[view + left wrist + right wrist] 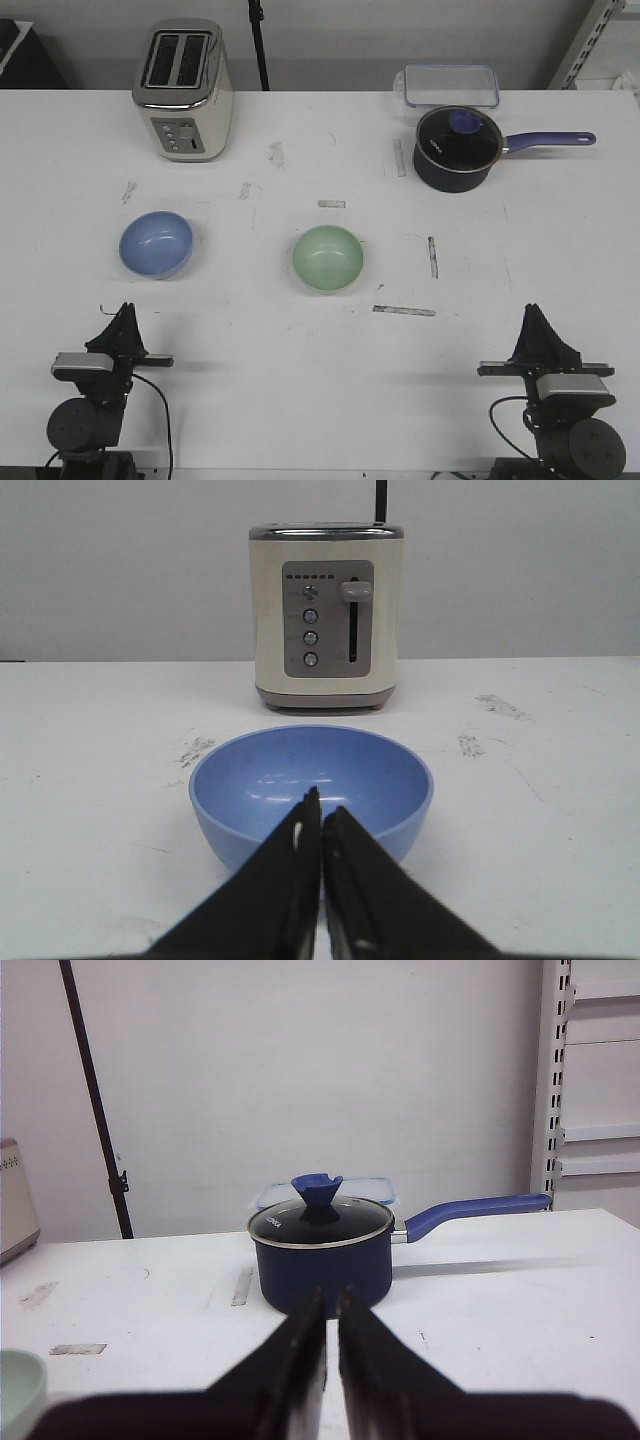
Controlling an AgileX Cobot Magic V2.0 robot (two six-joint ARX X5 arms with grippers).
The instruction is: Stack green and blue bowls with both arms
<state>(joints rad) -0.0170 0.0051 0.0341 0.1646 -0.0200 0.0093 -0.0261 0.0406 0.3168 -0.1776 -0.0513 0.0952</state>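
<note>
The blue bowl (156,244) sits upright on the white table at the left; it also shows in the left wrist view (311,785), just beyond the fingertips. The green bowl (328,259) sits upright near the table's middle, apart from the blue one; only its rim shows in the right wrist view (20,1385). My left gripper (124,312) is shut and empty, near the front edge in front of the blue bowl; it also shows in the left wrist view (321,802). My right gripper (536,314) is shut and empty at the front right; it also shows in the right wrist view (331,1296).
A cream toaster (185,90) stands at the back left. A dark blue saucepan with a glass lid (459,148) stands at the back right, its handle pointing right. A clear lidded container (451,84) lies behind it. Tape marks dot the table.
</note>
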